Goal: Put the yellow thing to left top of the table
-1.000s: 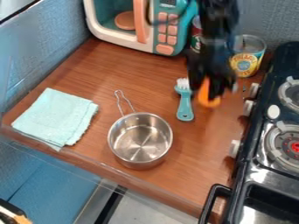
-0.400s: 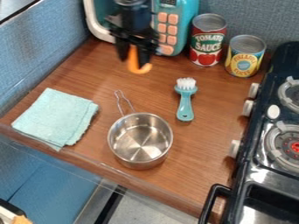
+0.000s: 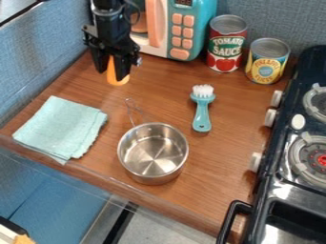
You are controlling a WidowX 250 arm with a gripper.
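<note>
The black gripper [image 3: 112, 72] hangs over the upper left part of the brown table [image 3: 164, 88], in front of the toy microwave. It is shut on the yellow-orange thing [image 3: 117, 75], whose rounded lower end shows between and below the two fingers. I cannot tell whether that thing touches the table.
The toy microwave [image 3: 181, 28] stands behind the gripper. At the back right are a tomato can [image 3: 226, 44] and a pineapple can [image 3: 267, 62]. A brush [image 3: 202, 109], a metal pot [image 3: 153, 152] and a folded cloth [image 3: 60, 126] lie nearer; the stove [image 3: 293, 157] is at right.
From the right, near the cans, my gripper has moved left across the back of the table with the yellow-orange thing. The other objects have stayed where they were.
</note>
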